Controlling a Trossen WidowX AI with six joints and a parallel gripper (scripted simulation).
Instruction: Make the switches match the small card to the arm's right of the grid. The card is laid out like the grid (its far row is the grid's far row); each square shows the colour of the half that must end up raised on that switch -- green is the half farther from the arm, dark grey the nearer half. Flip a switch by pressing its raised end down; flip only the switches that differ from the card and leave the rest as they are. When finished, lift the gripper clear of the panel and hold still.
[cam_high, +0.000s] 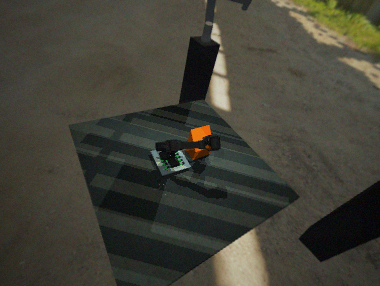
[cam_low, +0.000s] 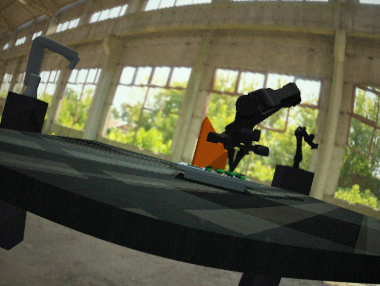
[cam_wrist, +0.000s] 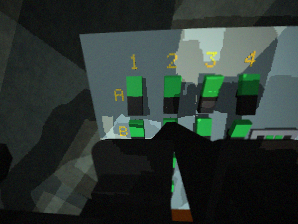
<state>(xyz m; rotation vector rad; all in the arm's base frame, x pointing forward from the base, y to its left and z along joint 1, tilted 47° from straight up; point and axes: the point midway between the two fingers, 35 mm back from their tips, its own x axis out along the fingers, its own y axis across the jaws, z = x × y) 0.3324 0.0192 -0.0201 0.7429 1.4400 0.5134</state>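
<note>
The grey switch panel (cam_high: 155, 159) (cam_low: 212, 180) (cam_wrist: 107, 55) lies on the table. In the wrist view, row A shows switches A1 (cam_wrist: 134, 86), A2 (cam_wrist: 172, 86), A3 (cam_wrist: 213, 85) and A4 (cam_wrist: 248, 85), each with a green far half and a dark near half. Row B shows only green parts, such as B1 (cam_wrist: 136, 128), B3 (cam_wrist: 203, 127) and B4 (cam_wrist: 240, 128); the rest is hidden by the gripper. Which halves are raised is hard to tell. The card (cam_wrist: 254, 134) is partly visible at right, with green squares. My gripper (cam_low: 232, 171) (cam_wrist: 170, 126) is shut and empty, low over the panel around column 2.
An orange wedge-like block (cam_high: 201, 133) (cam_low: 208, 152) stands beside the panel; an orange sliver shows at the bottom of the wrist view. The dark striped table (cam_high: 135, 200) (cam_low: 125, 210) carries shadows. Another arm (cam_low: 299, 147) stands on a dark pedestal behind.
</note>
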